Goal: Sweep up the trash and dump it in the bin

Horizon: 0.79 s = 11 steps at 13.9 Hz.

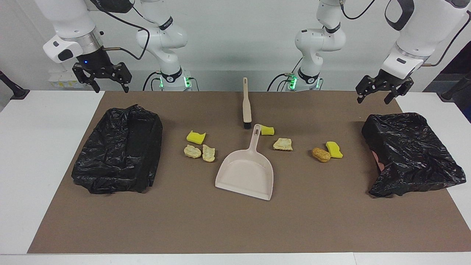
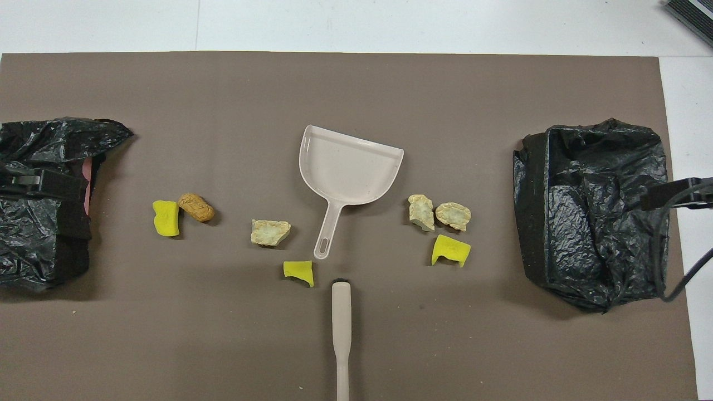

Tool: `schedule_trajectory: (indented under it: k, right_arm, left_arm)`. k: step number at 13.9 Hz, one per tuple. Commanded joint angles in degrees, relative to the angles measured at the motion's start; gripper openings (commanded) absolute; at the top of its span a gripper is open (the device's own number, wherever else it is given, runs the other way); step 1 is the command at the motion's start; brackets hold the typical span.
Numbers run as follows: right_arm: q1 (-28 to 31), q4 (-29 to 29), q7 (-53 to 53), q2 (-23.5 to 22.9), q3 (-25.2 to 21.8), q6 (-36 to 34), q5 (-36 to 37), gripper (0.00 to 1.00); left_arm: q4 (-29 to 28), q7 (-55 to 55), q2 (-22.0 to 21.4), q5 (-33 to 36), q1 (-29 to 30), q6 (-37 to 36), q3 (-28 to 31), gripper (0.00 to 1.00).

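Observation:
The trash lies on the brown mat (image 1: 235, 224). Toward the right arm's end are a yellow sponge chunk (image 1: 195, 137) (image 2: 450, 250) and two pale crusty lumps (image 1: 192, 151) (image 1: 208, 152). By the dustpan handle are a yellow chunk (image 1: 267, 130) and a crusty lump (image 1: 283, 144). Toward the left arm's end are a brown lump (image 1: 321, 154) and a yellow chunk (image 1: 334, 149). The beige dustpan (image 1: 245, 173) (image 2: 348, 167) lies in the middle. The beige brush (image 1: 246, 106) (image 2: 341, 334) lies nearer the robots. My right gripper (image 1: 111, 87) and left gripper (image 1: 373, 100) hang open and empty, each raised over a bin's outer edge.
Two bins lined with black bags stand on the mat, one at the right arm's end (image 1: 119, 158) (image 2: 596, 211) and one at the left arm's end (image 1: 412, 154) (image 2: 39, 206). White table (image 1: 40, 165) borders the mat.

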State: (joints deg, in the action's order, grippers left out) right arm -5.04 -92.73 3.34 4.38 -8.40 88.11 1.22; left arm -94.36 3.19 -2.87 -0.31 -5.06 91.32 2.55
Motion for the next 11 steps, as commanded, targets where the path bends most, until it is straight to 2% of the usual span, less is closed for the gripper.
schedule_trajectory:
  k: [1, 8, 11]
  right_arm:
    - [0.38, -0.43, 1.05, 0.46, 0.40, 0.48, 0.45, 1.00]
    - [-0.15, -0.43, 1.05, 0.46, 0.67, 0.48, 0.01, 1.00]
    - [-0.15, -0.43, 1.05, 0.46, 0.67, 0.48, 0.01, 1.00]
  left_arm:
    - [0.49, 0.23, -0.47, -0.57, -0.56, -0.79, 0.44, 1.00]
    - [-2.93, 0.41, -1.70, -0.57, -0.83, -0.26, -0.09, 1.00]
    - [-7.14, -0.11, -2.84, -0.74, -4.16, 1.57, -0.18, 1.00]
